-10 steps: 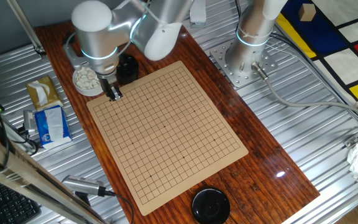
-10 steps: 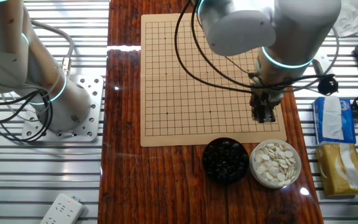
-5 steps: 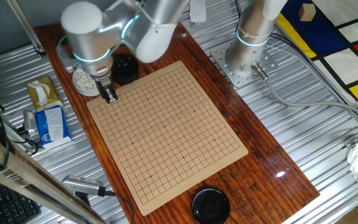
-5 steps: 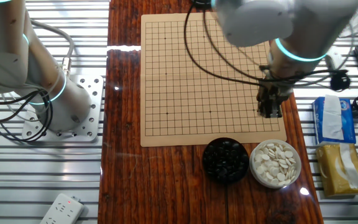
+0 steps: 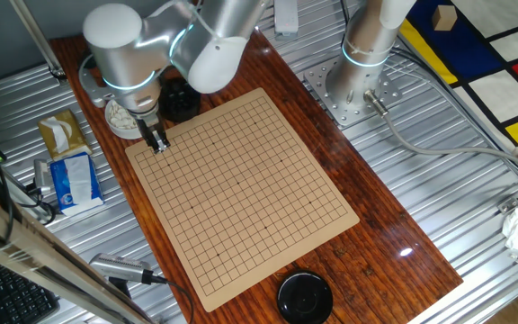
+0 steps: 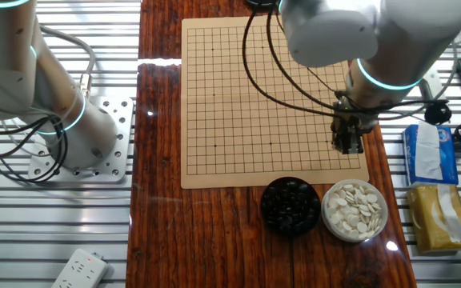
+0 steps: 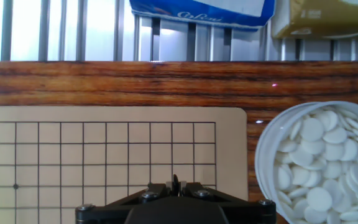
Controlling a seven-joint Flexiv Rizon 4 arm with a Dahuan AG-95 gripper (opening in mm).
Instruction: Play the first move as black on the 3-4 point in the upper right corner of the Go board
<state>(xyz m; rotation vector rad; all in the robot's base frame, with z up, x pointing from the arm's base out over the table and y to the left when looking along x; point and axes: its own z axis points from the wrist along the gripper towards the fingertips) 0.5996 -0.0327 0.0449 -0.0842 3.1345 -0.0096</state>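
Note:
The tan Go board [image 5: 241, 189] lies on the wooden table; no stones show on its grid in either fixed view [image 6: 270, 96]. My gripper [image 5: 159, 144] hangs over the board's corner beside the bowls, near the edge [image 6: 348, 146]. In the hand view the gripper [image 7: 176, 185] is shut on a black stone [image 7: 176, 182], held edge-on between the pads, above the corner grid [image 7: 104, 149]. The bowl of black stones [image 6: 290, 206] stands just off the board, partly hidden by the arm in one fixed view [image 5: 178, 101].
A white bowl of white stones [image 6: 355, 210] sits beside the black bowl and shows at the right of the hand view [image 7: 316, 162]. A blue tissue pack [image 6: 428, 152] and a tan one [image 6: 437, 216] lie beyond the table edge. A black lid [image 5: 305, 297] sits at the far end.
The gripper has shifted a short way across the board corner toward the edge on the tissue-pack side, still shut on the stone.

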